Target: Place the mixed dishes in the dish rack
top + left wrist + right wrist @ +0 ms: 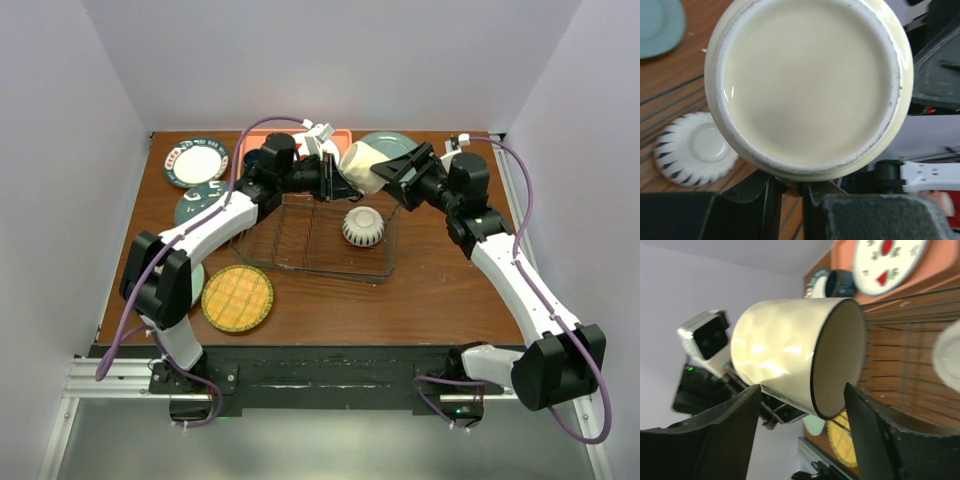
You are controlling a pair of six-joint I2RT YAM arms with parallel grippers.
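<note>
The left pincer (790,189) is pinching the cream bowl (810,85) near its base, holding it on its side in the air. The right pincer (802,387) is spread, with one finger on each side of that bowl's mouth. Below both pincers sits the rack (290,250), with the ribbed bowl (362,227) upside down inside it.

Ribbed bowl (362,226) blocks the right of the dish rack (290,248); left free.
</note>
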